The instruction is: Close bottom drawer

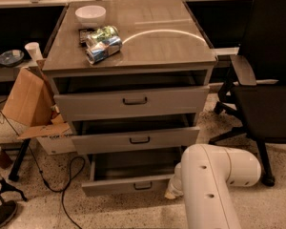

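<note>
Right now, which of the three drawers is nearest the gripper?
The bottom drawer, the lowest one with the narrowest front; the gripper sits by its right front corner.

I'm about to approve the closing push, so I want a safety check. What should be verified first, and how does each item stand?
1. Bottom drawer pulled out, needs pushing: ok.
2. Gripper low at the drawer front's right end: ok.
3. Gripper touching the front: cannot tell.
4. Push point centred near the handle: not ok, it sits right of it.
5. Office chair apart from the drawer: ok.
</note>
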Robot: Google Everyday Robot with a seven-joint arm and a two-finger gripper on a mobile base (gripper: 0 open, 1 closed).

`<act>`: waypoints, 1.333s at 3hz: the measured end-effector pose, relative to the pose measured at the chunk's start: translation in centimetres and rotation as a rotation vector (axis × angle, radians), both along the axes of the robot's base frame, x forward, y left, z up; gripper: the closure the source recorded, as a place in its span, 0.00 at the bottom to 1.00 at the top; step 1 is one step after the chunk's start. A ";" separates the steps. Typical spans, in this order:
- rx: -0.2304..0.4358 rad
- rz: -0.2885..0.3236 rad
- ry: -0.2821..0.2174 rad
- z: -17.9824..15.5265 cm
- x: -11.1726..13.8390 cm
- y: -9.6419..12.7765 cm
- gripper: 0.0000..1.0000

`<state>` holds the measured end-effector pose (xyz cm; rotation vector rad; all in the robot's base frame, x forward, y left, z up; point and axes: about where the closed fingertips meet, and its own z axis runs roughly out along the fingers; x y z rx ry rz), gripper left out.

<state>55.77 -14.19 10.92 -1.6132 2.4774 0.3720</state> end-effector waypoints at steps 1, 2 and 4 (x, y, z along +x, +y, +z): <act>-0.020 -0.023 -0.008 0.1 1.4 -0.7 1.00; -0.023 -0.048 -0.030 1.2 3.2 -0.6 0.85; -0.034 -0.143 -0.057 3.7 7.8 1.0 0.39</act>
